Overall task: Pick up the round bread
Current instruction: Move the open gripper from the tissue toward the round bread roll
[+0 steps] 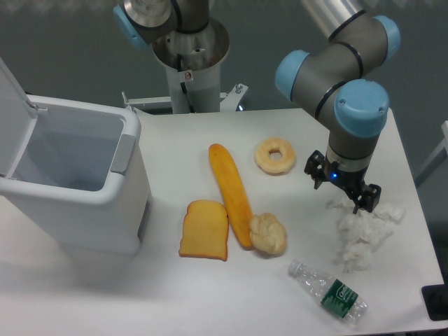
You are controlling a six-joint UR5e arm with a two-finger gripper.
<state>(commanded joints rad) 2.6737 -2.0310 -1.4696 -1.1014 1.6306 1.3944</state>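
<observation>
Claw [342, 193] hangs open and empty above crumpled tissue [364, 234], apart from round bread [268, 234]; descending carelessly, it may hit baguette [232, 194] touching it

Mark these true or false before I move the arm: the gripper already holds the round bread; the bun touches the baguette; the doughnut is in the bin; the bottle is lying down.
1. The gripper holds the round bread. False: it is empty, open, off to the bun's right above crumpled tissue.
2. The bun touches the baguette. True: it rests against its near end.
3. The doughnut is in the bin. False: it lies on the table.
4. The bottle is lying down. True.
</observation>
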